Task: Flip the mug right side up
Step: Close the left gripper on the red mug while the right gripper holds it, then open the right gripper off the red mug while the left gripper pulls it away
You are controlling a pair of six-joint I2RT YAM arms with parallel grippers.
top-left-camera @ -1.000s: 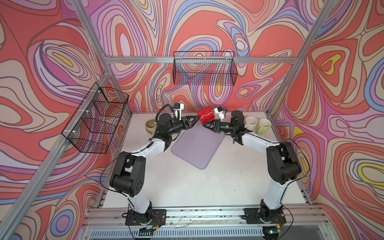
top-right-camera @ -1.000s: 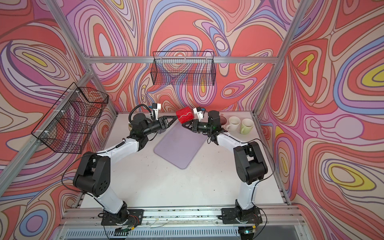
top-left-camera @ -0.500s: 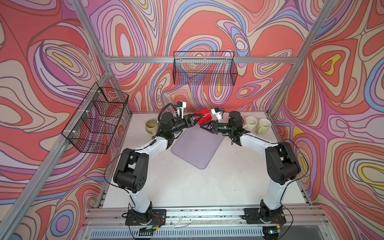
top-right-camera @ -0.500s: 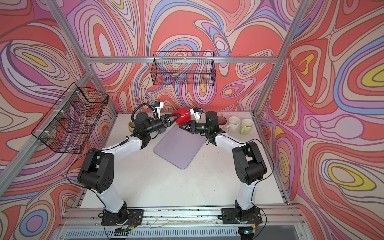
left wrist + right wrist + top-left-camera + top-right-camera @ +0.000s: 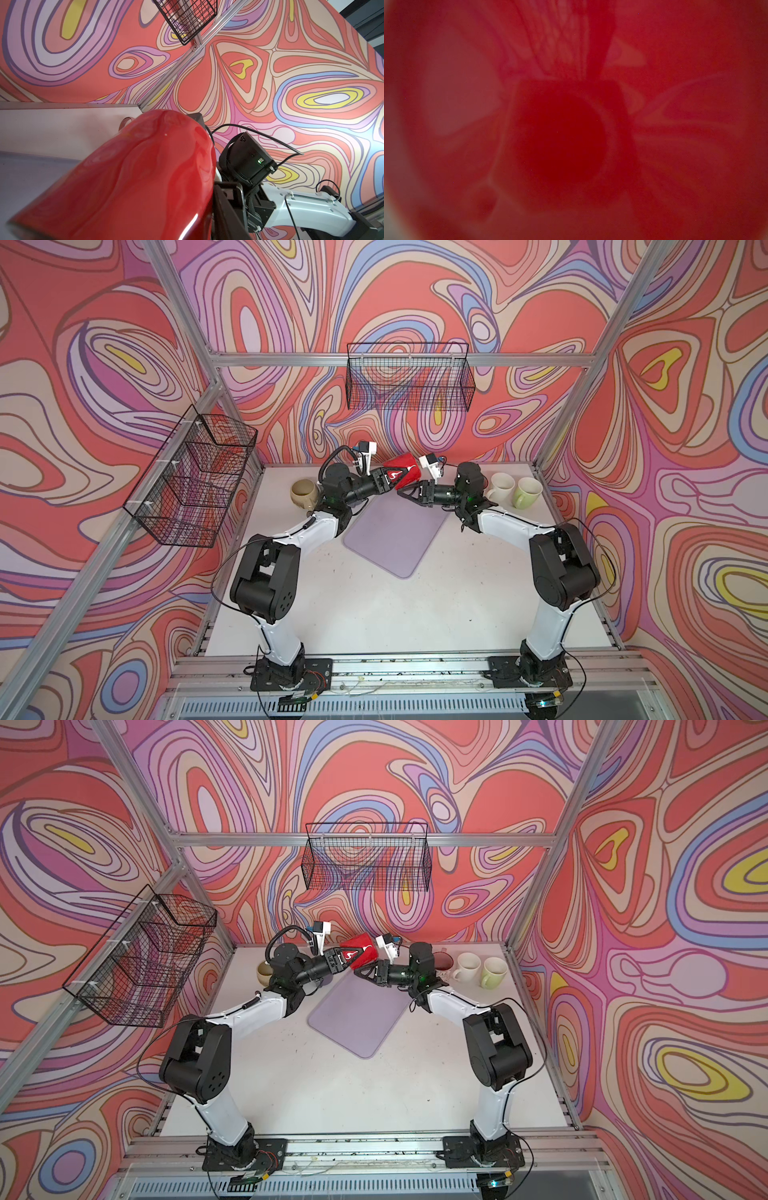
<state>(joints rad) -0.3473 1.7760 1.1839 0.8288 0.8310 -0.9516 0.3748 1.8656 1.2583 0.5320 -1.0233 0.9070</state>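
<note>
The red mug [image 5: 405, 472] [image 5: 362, 953] hangs tilted in the air over the far end of the purple mat [image 5: 395, 535] [image 5: 357, 1019]. My right gripper [image 5: 406, 492] [image 5: 360, 974] is shut on the mug's lower edge from the right. From the left, my left gripper [image 5: 387, 484] [image 5: 345, 963] is closing on the mug's other end. In the left wrist view the mug [image 5: 135, 176] presses against one black finger [image 5: 226, 212]; the other finger is hidden. Blurred red mug [image 5: 571, 124] fills the right wrist view, hiding the jaws.
A beige mug [image 5: 303, 493] stands upright at the back left. A white mug [image 5: 500, 485] and a green mug [image 5: 525, 491] stand at the back right. Wire baskets hang on the back wall [image 5: 409, 379] and the left wall [image 5: 191, 481].
My left gripper has reached in from the left and is closing on the mug. The right gripper has kept its hold and shifted slightly left with the mug.
</note>
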